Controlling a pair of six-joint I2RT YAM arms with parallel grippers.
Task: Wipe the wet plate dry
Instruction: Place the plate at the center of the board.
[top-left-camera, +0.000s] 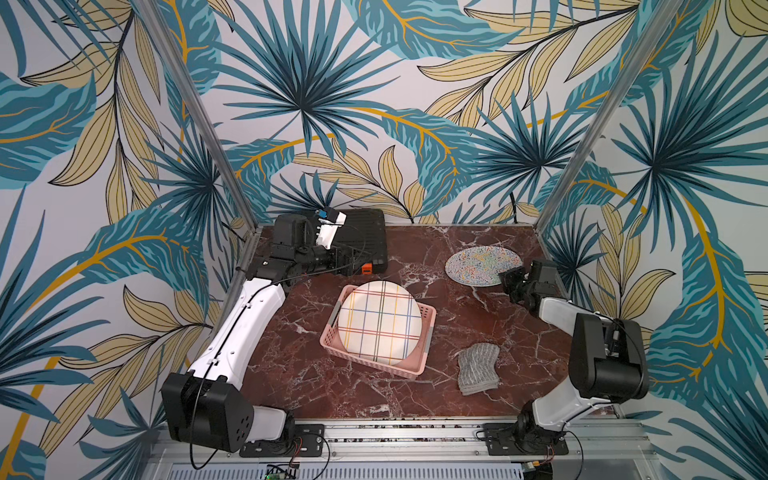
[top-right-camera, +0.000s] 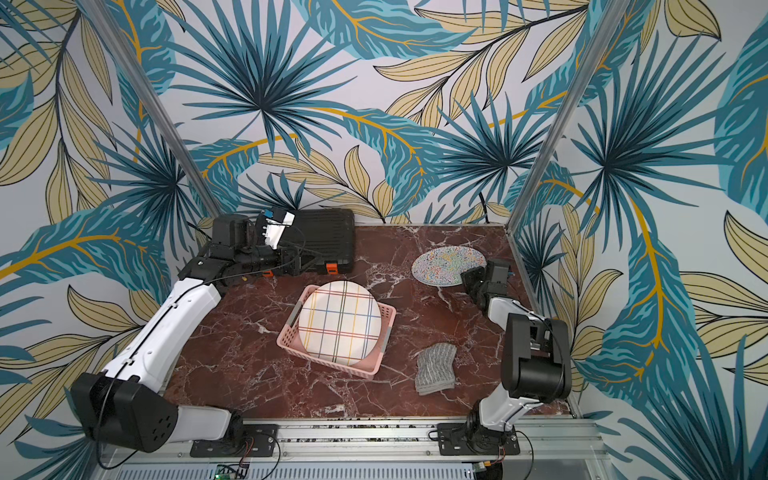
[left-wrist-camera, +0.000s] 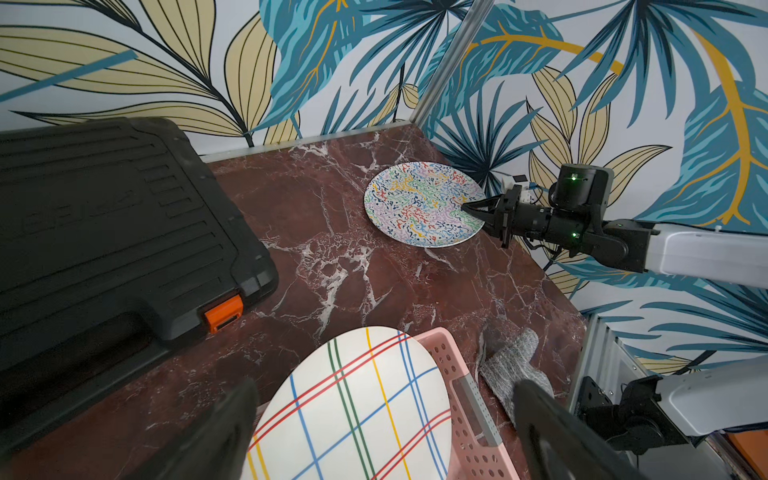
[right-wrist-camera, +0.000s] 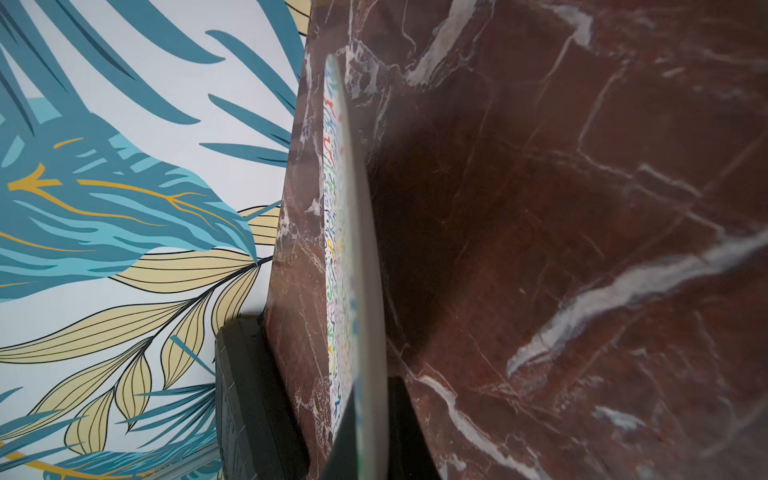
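Note:
A plate (top-left-camera: 478, 264) (top-right-camera: 446, 264) covered in coloured squiggles lies at the back right of the marble table. My right gripper (top-left-camera: 505, 276) (left-wrist-camera: 467, 208) (right-wrist-camera: 374, 390) is shut on its near right rim, one finger above and one below. That edge looks slightly raised, with a shadow under it. A folded grey cloth (top-left-camera: 478, 368) (left-wrist-camera: 511, 365) lies on the table at the front right, apart from both grippers. My left gripper (left-wrist-camera: 386, 386) (top-left-camera: 347, 259) hangs open and empty at the back left, above and behind a plaid plate (top-left-camera: 376, 326) (left-wrist-camera: 357, 407).
The plaid plate lies tilted in a pink basket (top-left-camera: 430, 328) (left-wrist-camera: 461, 374) at the table's middle. A black case (top-left-camera: 361, 237) (left-wrist-camera: 104, 232) with orange latches fills the back left corner under the left arm. Patterned walls close in the back and both sides.

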